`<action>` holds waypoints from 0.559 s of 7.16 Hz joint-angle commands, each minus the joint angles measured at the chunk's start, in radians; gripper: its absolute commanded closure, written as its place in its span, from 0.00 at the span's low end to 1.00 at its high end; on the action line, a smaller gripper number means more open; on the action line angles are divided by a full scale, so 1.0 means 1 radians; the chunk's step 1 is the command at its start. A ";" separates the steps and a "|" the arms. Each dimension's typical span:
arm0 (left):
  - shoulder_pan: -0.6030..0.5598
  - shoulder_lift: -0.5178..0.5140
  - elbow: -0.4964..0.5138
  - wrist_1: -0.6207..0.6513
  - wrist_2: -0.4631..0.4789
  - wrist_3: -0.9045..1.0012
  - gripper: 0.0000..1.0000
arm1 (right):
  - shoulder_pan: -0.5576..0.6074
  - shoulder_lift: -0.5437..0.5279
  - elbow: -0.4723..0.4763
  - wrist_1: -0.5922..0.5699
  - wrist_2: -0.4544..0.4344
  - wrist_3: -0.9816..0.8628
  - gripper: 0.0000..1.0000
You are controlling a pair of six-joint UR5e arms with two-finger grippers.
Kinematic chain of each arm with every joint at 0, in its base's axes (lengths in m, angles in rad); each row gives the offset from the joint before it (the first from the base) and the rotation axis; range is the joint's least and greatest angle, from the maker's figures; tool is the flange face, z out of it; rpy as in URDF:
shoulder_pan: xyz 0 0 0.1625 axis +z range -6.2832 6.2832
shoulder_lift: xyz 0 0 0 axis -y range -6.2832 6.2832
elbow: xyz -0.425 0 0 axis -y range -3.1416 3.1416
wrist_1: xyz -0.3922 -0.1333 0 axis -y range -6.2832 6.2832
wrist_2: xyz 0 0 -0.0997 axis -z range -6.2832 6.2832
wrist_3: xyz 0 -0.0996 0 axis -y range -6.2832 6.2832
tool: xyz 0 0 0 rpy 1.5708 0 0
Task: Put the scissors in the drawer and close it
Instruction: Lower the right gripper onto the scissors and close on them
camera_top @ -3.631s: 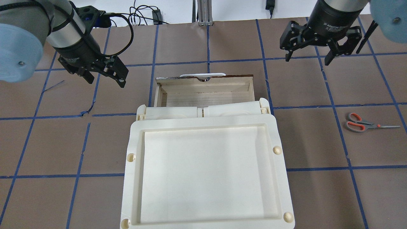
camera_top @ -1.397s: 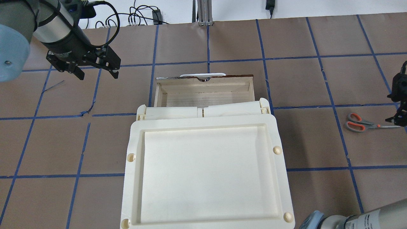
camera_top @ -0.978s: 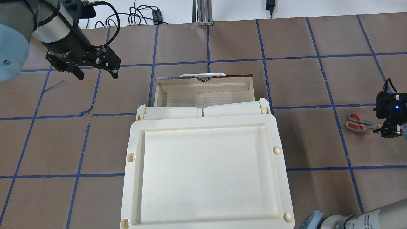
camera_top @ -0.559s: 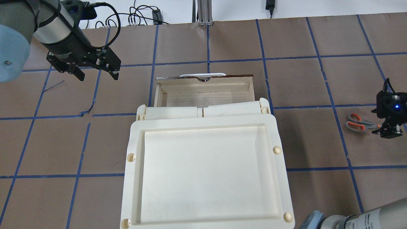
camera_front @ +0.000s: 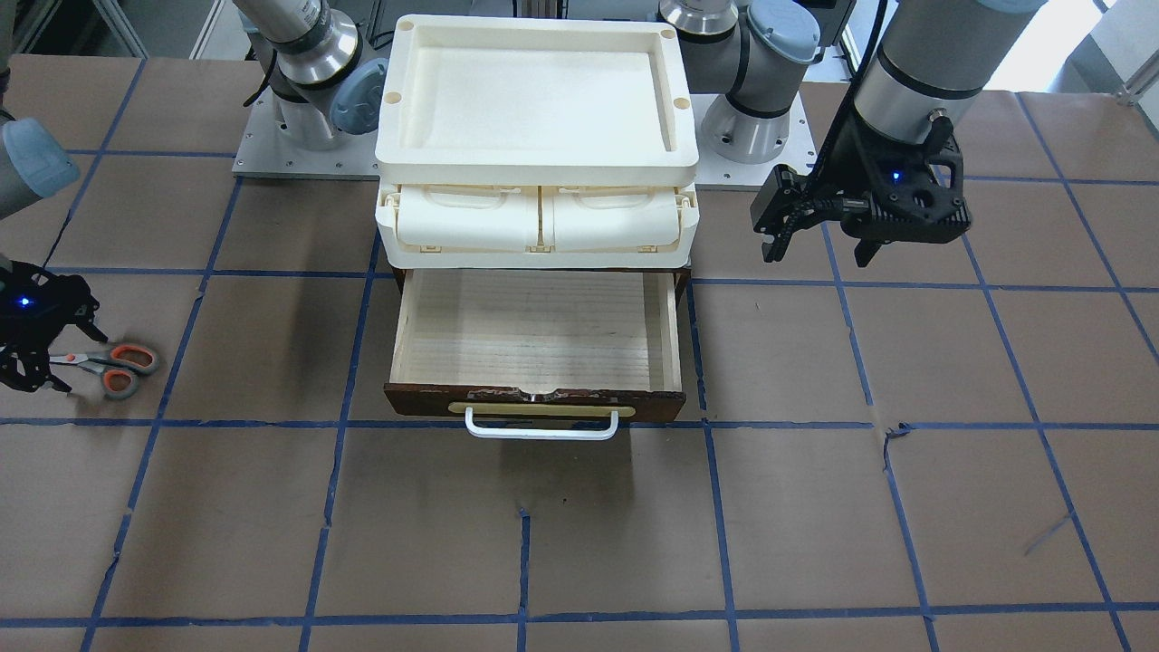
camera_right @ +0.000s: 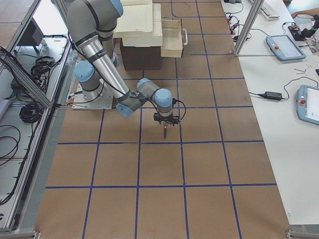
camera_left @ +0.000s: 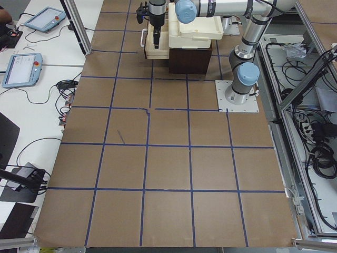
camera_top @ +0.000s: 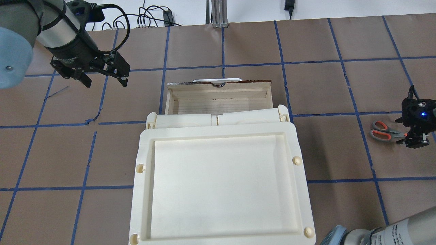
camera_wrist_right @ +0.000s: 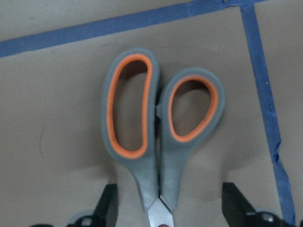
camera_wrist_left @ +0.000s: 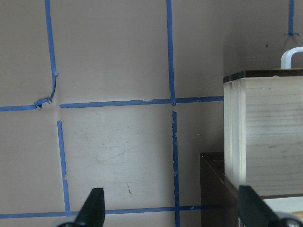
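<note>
The scissors [camera_top: 382, 130] lie flat on the table at the far right, with grey handles and orange-lined loops. They also show in the front view [camera_front: 116, 368] and fill the right wrist view [camera_wrist_right: 156, 137]. My right gripper [camera_top: 413, 133] is low over them and open. Its fingers [camera_wrist_right: 108, 204] stand on either side of the shanks near the pivot without touching them. The drawer [camera_top: 169, 102] is pulled out and empty, its pale wood floor bare [camera_front: 403, 328]. My left gripper [camera_top: 104, 81] is open and empty, hovering left of the drawer [camera_wrist_left: 265, 127].
A cream plastic tray [camera_top: 144, 163] sits on top of the cabinet above two cream compartments [camera_top: 184, 119]. The dark brown cabinet [camera_left: 189, 55] holds the drawer. Cables [camera_top: 150, 15] lie past the table's far edge. Blue tape lines cross the brown table.
My right arm has swung from the far right corner down to the scissors, and its open fingers now straddle them. My left gripper has barely moved. The scissors have not moved.
</note>
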 commanded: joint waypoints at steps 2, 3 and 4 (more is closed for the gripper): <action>-0.001 -0.001 -0.002 0.000 0.000 0.000 0.00 | 0.005 -0.003 0.001 0.005 -0.007 -0.003 0.76; 0.001 -0.001 0.000 0.000 0.000 0.000 0.00 | 0.005 -0.009 -0.001 0.003 -0.012 -0.001 0.89; -0.001 -0.001 -0.002 0.000 0.000 0.000 0.00 | 0.010 -0.012 -0.001 0.006 -0.010 0.003 0.95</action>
